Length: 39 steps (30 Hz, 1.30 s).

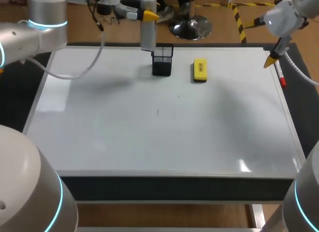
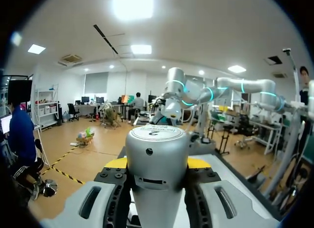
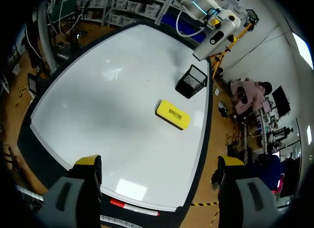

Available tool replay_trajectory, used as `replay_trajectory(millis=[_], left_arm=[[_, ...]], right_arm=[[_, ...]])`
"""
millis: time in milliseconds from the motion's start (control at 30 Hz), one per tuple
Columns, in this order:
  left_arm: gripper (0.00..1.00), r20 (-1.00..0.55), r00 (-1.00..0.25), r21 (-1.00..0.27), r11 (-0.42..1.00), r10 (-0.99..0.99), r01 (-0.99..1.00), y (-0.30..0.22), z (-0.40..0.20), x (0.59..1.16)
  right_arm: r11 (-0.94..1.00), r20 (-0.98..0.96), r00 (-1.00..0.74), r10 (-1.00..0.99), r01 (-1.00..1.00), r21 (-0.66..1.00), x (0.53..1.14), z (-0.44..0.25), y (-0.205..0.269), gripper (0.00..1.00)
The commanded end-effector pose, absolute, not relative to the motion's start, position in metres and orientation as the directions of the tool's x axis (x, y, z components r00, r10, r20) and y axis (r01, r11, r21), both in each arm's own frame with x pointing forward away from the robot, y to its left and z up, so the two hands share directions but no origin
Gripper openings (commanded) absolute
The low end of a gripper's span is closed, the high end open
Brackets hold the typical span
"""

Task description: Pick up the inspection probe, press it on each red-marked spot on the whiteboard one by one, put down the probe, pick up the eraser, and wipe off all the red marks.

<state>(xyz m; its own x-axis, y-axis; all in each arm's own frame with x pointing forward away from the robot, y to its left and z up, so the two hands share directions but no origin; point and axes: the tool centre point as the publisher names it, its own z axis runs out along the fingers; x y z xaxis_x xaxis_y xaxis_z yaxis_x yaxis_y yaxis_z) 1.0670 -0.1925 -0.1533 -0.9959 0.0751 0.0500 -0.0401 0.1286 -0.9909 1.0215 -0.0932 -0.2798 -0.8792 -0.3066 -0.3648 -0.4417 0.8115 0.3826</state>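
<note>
The silvery metal cylindrical inspection probe (image 1: 148, 35) hangs upright over a black mesh cup (image 1: 162, 61) at the counter's far edge, pinched by the left tool (image 2: 157, 163); rigid, probably slick and weighty, it wants a firm squeeze across its body, while the right tool (image 3: 159, 164) gapes empty.

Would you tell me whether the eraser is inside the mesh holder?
No, the eraser lies flat on the whiteboard beside the holder, apart from it.

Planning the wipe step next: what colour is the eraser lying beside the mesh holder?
The eraser is yellow, seen best in the right wrist view.
</note>
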Motion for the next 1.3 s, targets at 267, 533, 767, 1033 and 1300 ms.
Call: replay_trajectory(millis=[267, 533, 767, 1033, 1300], left_arm=[[0.00, 0.048, -0.991, -0.995, 0.096, 0.122, -0.036, -0.218, -0.163, 1.089], [0.00, 0.068, -0.994, -0.995, 0.074, 0.090, -0.061, -0.226, -0.176, 1.102], [0.00, 0.079, -0.995, -0.995, 0.057, 0.057, -0.076, -0.231, -0.186, 1.110], [0.00, 0.083, -0.996, -0.995, 0.056, 0.039, -0.081, -0.232, -0.195, 1.115], [0.00, 0.075, -0.997, -0.996, 0.050, 0.024, -0.073, -0.233, -0.200, 1.119]], right_arm=[[0.813, -0.362, -0.879, -0.309, -0.442, 0.380, 1.022, -0.279, -0.093, 1.00], [0.813, -0.362, -0.879, -0.309, -0.442, 0.380, 1.022, -0.279, -0.093, 1.00], [0.813, -0.362, -0.879, -0.309, -0.442, 0.380, 1.022, -0.279, -0.093, 1.00], [0.813, -0.362, -0.879, -0.309, -0.442, 0.380, 1.022, -0.279, -0.093, 1.00], [0.813, -0.362, -0.879, -0.309, -0.442, 0.380, 1.022, -0.279, -0.093, 1.00]])
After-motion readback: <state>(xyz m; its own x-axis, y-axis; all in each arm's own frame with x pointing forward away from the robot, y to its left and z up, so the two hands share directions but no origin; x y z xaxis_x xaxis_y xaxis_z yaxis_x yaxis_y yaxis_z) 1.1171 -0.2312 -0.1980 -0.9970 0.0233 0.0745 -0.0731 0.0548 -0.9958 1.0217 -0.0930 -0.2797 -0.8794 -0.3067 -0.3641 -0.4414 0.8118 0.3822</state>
